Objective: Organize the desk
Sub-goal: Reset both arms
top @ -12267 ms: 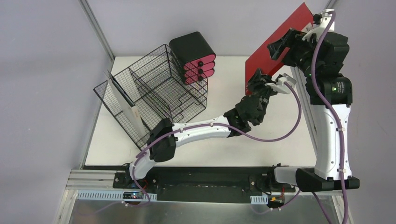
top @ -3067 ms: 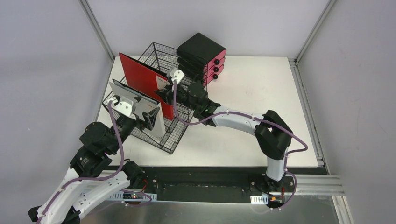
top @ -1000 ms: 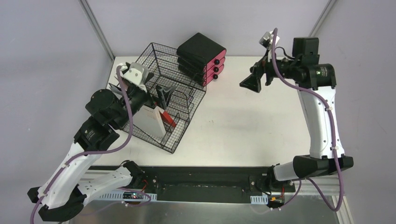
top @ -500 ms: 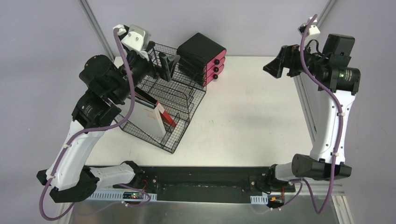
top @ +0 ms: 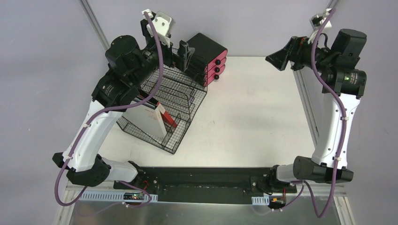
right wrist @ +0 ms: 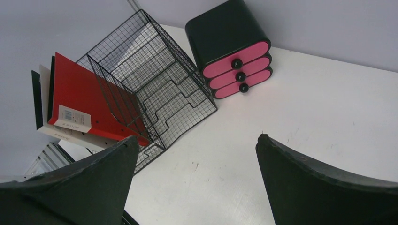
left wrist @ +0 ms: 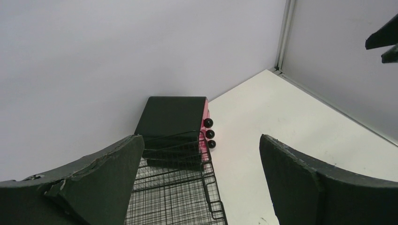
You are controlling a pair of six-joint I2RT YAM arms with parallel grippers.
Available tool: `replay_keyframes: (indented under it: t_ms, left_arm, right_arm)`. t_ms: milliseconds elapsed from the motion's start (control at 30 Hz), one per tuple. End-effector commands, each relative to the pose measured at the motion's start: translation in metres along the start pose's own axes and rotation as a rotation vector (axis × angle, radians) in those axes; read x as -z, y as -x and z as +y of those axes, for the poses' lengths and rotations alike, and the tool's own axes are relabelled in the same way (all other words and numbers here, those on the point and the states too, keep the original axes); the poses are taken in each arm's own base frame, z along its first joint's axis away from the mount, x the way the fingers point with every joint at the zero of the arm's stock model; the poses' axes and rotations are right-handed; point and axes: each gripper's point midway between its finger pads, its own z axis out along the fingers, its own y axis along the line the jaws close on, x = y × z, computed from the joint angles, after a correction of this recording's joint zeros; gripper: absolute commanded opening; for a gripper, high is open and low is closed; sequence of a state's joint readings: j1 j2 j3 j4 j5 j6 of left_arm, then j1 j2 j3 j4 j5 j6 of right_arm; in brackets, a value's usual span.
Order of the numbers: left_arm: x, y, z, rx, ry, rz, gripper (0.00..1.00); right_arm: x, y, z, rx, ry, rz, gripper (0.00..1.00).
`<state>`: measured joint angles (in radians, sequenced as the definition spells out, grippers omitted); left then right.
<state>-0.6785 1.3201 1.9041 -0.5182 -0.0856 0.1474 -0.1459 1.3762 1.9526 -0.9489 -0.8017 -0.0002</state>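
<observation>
Left gripper (left wrist: 199, 140) and right gripper (right wrist: 197, 139) both spread wide, empty, high over the desk (top: 253, 122). The right wrist view shows a red folder (right wrist: 80, 96) standing in the wire rack (right wrist: 155, 89) by the tabletop's far-left corner. The left wrist view gets only the rack top and drawer unit (left wrist: 171, 117).

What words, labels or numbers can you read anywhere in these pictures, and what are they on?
No text here is legible.
White label on the red folder standing in the wire rack: it carries print, but too small and blurred to read.
Black-and-pink drawer unit: no writing visible.
</observation>
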Motion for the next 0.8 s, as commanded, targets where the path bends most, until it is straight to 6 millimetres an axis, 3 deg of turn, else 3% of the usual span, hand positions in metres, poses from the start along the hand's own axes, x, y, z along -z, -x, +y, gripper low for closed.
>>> replay_keyframes:
  t_ms: [0, 267, 500, 767]
  left_arm:
    - [0.006, 0.009, 0.001, -0.015, -0.015, -0.023, 0.99]
    - [0.003, -0.056, 0.005, 0.012, 0.002, 0.115, 0.99]
    - [0.005, -0.08, 0.012, 0.134, -0.05, 0.15, 0.99]
    - [0.018, -0.101, 0.06, 0.363, -0.006, 0.122, 0.99]
  right_arm:
    - [0.004, 0.02, 0.01, -0.049, 0.028, -0.059, 0.99]
    - [-0.007, -0.003, -0.022, -0.096, -0.005, -0.01, 0.99]
    - [-0.002, -0.01, -0.038, -0.118, -0.043, -0.027, 0.99]
    - [0.001, -0.018, -0.061, -0.141, -0.098, -0.048, 0.99]
